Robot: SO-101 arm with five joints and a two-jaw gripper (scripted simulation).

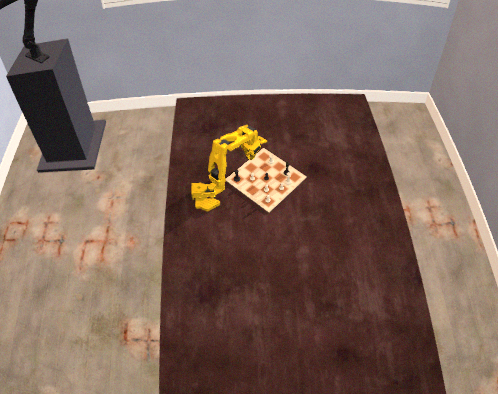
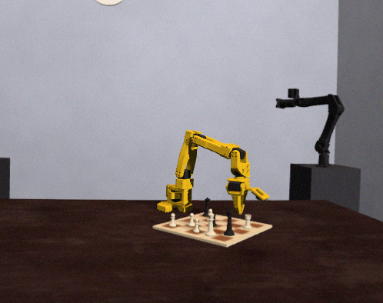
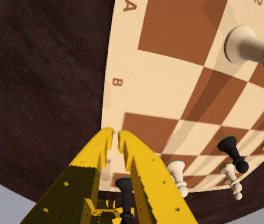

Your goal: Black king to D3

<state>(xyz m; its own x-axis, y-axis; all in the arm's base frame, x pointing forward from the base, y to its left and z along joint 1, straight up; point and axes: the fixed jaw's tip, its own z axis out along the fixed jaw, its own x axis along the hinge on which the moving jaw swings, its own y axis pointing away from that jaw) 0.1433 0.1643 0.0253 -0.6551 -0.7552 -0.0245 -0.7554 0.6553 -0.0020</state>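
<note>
Near the middle of the exterior view, the small yellow five-joint arm [image 2: 189, 159] rises from its base on the dark brown bench [image 2: 85, 248]. It folds at the elbow and reaches to the right, so that its forearm slopes down over the tan-and-brown chessboard [image 2: 258, 229]. On that board the tall black king with the slim stem [image 2: 229, 224] stands upright on its own square among the white pieces, toward the near right part. It is not lifted, and I cannot read which square it occupies. Just right of the king and above it hangs the yellow hand [image 2: 239, 208]. Its tip points almost straight down, clear of the board and touching no piece. A white rook [image 2: 248, 221] stands just beyond it. The fingers are pressed together and pinch nothing. In the wrist view they run as two yellow bars toward the board edge lettered A and B. The step in hand looks like the approach, with the pick not yet made. The next move calls for spreading the fingers, centring them over the king, and coming down around its stem without brushing the rook or the nearby pawns.
</note>
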